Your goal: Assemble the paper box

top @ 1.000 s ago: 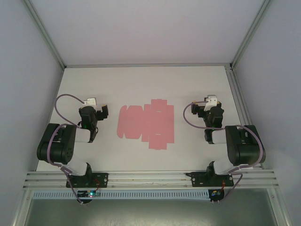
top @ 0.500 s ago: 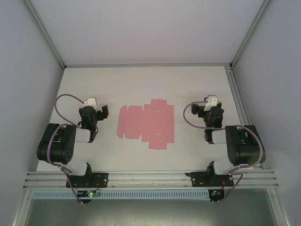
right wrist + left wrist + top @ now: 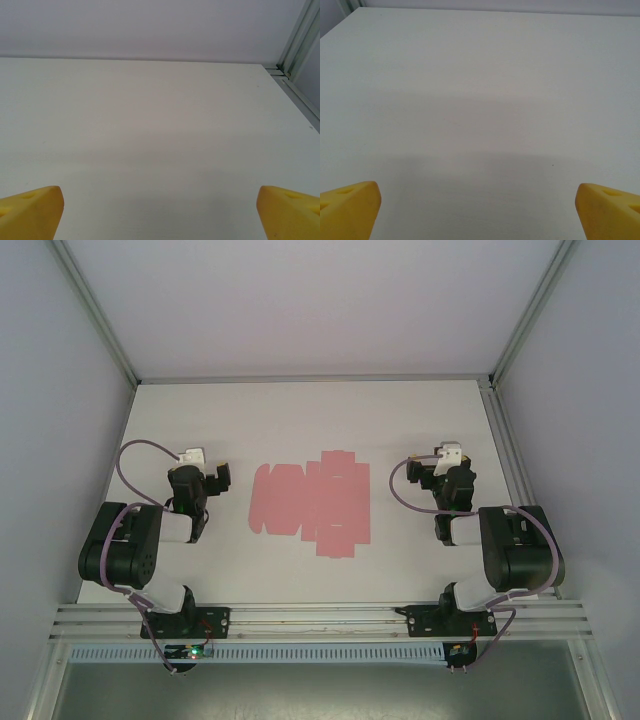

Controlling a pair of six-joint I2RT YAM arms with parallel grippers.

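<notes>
The paper box (image 3: pixel 312 502) is a flat pink die-cut sheet with tabs, lying unfolded in the middle of the white table (image 3: pixel 300 415). My left gripper (image 3: pixel 198 476) rests to the left of the sheet and apart from it, open. My right gripper (image 3: pixel 444 472) rests to the right of the sheet, also apart from it and open. In the left wrist view the yellow fingertips (image 3: pixel 350 207) stand wide at the bottom corners, and the left gripper (image 3: pixel 479 212) has bare table between them. The right gripper (image 3: pixel 160 215) likewise has its yellow fingertips (image 3: pixel 287 212) far apart over bare table.
Grey walls enclose the table on three sides. An aluminium frame post (image 3: pixel 300 35) runs along the right edge. A metal rail (image 3: pixel 320 618) carrying both arm bases crosses the near edge.
</notes>
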